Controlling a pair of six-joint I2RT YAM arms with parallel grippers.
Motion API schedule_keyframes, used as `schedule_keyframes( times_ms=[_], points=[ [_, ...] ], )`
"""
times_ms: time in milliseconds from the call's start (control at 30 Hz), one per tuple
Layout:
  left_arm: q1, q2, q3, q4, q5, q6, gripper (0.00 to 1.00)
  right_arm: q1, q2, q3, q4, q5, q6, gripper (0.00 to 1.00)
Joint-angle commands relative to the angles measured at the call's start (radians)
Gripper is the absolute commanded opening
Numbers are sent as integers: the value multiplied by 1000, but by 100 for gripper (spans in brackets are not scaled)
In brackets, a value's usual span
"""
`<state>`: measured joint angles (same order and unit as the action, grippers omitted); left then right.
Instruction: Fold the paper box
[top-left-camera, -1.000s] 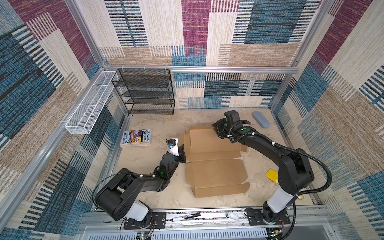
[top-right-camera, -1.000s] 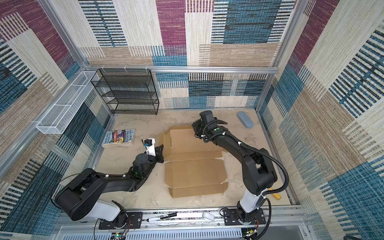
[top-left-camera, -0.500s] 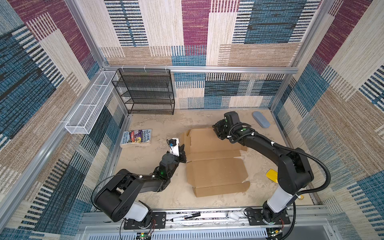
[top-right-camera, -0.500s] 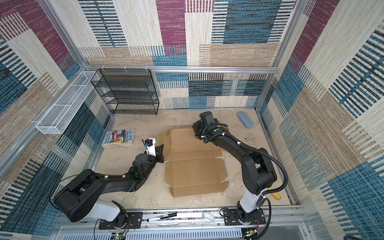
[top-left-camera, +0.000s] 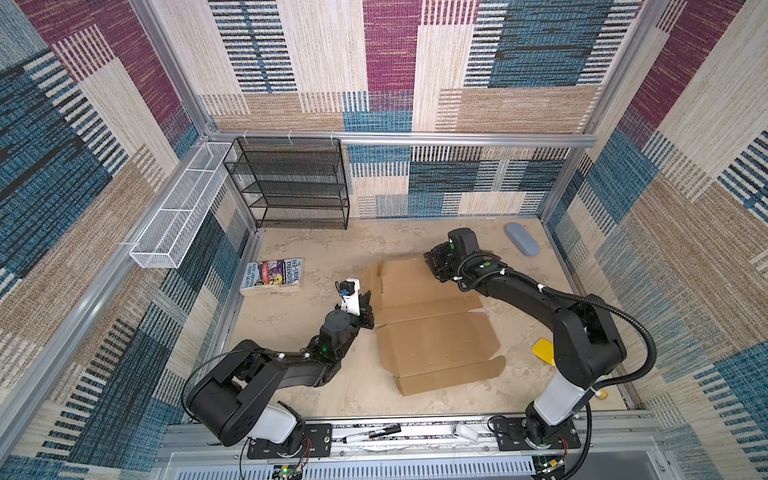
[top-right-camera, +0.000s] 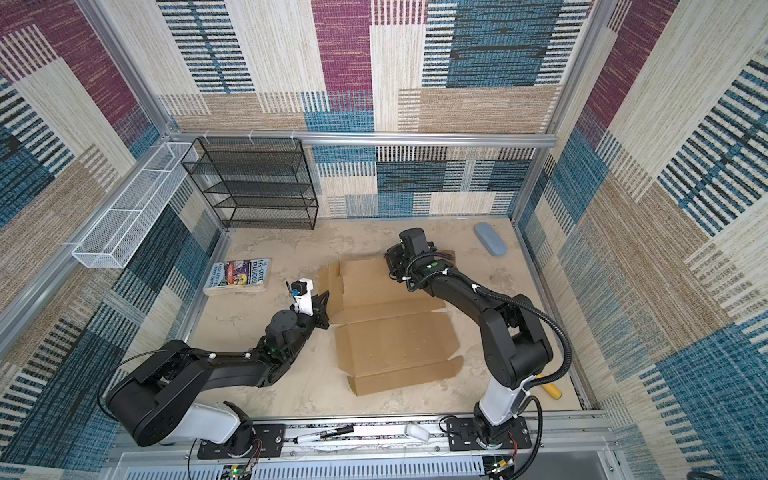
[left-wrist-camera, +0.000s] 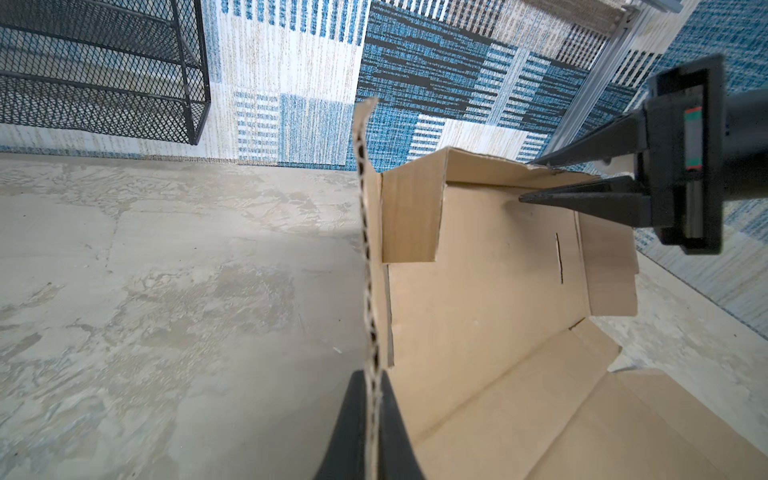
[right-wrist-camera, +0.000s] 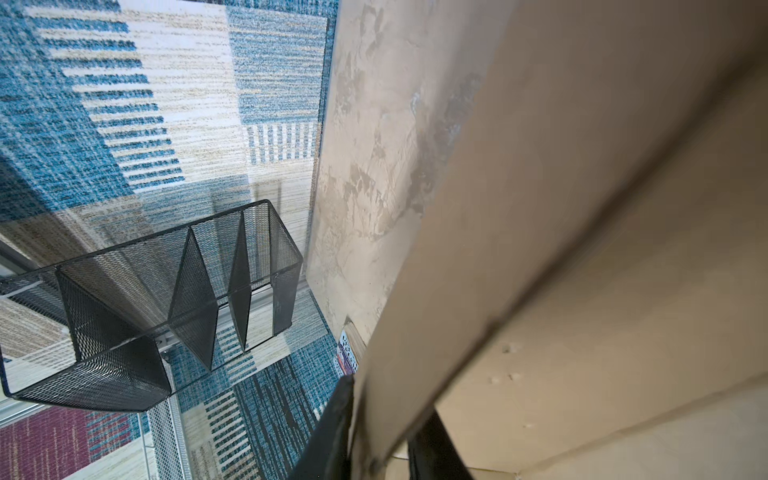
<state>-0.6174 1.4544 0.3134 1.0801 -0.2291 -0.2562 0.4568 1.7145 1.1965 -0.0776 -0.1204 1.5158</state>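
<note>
Brown paper box (top-left-camera: 432, 328) lies unfolded, left flap raised

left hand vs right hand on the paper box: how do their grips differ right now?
Side: the left hand is at the left side flap of the paper box; the right hand is at the middle of its far flap.
Grip: the left hand's fingers are pinched tight on a raised flap edge; the right hand's fingers straddle a panel with a wider gap.
Shared: both hold cardboard standing up off the table.

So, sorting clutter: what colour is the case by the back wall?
Pale grey-blue case, clearest in a top view.
</note>
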Motion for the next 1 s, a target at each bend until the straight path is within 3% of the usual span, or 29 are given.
schedule_keyframes(
  times_ms=[0, 833, 967],
  points=[
    [-5, 3, -4, 87, -7, 12, 0, -1, -2, -8, 61, 16, 35, 23],
    [-16, -18, -9, 34, -65, 23, 0, -7, 31, -23, 139, -20, 32, 11],
    [-16, -45, -13, -19, -102, 31, 15, -8, 24, -30, 141, -24, 25, 10]
  ],
)
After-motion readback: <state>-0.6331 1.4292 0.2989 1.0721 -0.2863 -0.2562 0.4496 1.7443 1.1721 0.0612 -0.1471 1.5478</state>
